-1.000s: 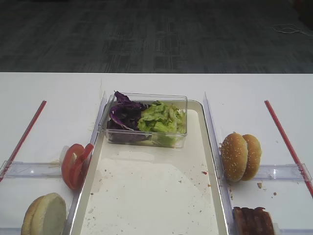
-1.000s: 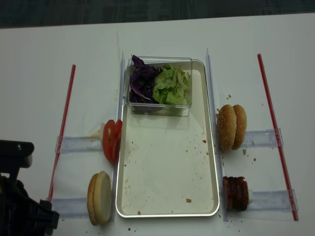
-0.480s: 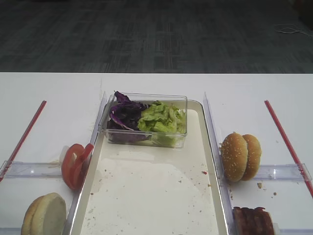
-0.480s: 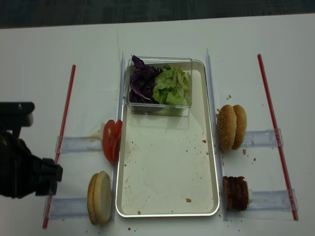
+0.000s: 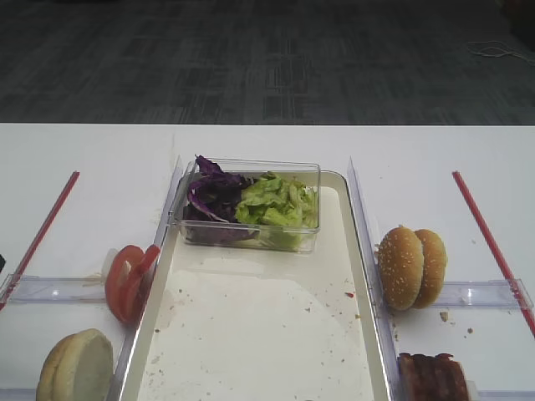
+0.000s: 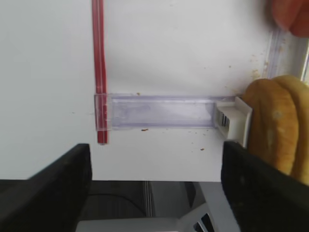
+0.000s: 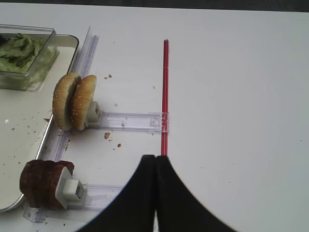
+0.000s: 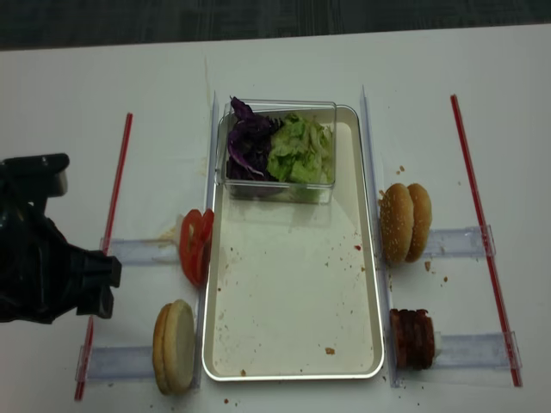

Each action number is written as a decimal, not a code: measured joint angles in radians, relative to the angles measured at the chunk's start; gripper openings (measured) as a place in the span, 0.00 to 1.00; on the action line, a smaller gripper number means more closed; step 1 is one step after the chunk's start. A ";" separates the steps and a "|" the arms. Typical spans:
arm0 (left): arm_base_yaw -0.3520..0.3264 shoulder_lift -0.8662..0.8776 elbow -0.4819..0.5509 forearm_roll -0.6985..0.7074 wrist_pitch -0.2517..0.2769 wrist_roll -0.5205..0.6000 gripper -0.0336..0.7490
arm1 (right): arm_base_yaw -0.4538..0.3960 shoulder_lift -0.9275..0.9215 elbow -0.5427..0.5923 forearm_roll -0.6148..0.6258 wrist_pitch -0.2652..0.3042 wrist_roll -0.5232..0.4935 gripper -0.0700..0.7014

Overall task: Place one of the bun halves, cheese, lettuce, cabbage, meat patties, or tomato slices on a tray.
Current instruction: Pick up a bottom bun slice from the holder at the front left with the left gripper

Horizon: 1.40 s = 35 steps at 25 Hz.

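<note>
Currently the left pincer [image 6: 152, 183] hangs with jaws spread wide and nothing between them, over the table [image 8: 69, 103] left of the pale bun halves [image 8: 175, 346], which stand on edge at the tray's [image 8: 293, 375] near-left corner. Tomato slices [image 8: 195, 245] stand just beyond the buns. Lettuce [image 8: 300, 151] and cabbage [image 8: 250, 142] share a clear box [image 8: 280, 191] at the tray's far end. Meat patties [image 8: 413, 338] sit near right. Right pincer [image 7: 155, 162] is partly open, gripping nothing.
</note>
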 joint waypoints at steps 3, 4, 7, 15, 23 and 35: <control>-0.067 0.000 -0.008 -0.016 0.000 -0.036 0.74 | 0.000 0.000 0.000 0.000 0.000 0.000 0.50; -0.102 0.000 -0.016 -0.016 0.000 -0.063 0.74 | 0.000 0.000 0.000 0.000 0.000 0.000 0.50; -0.218 0.000 -0.042 -0.016 -0.006 -0.160 0.74 | 0.000 0.000 0.000 0.000 0.000 0.000 0.50; -0.496 0.000 -0.063 -0.018 -0.053 -0.429 0.74 | 0.000 0.000 0.000 0.000 0.000 0.000 0.50; -0.591 0.002 -0.067 0.014 -0.069 -0.550 0.74 | 0.000 0.000 0.000 0.000 0.000 0.000 0.50; -0.591 0.110 -0.067 0.002 -0.124 -0.522 0.74 | 0.000 0.000 0.000 0.000 0.000 0.000 0.50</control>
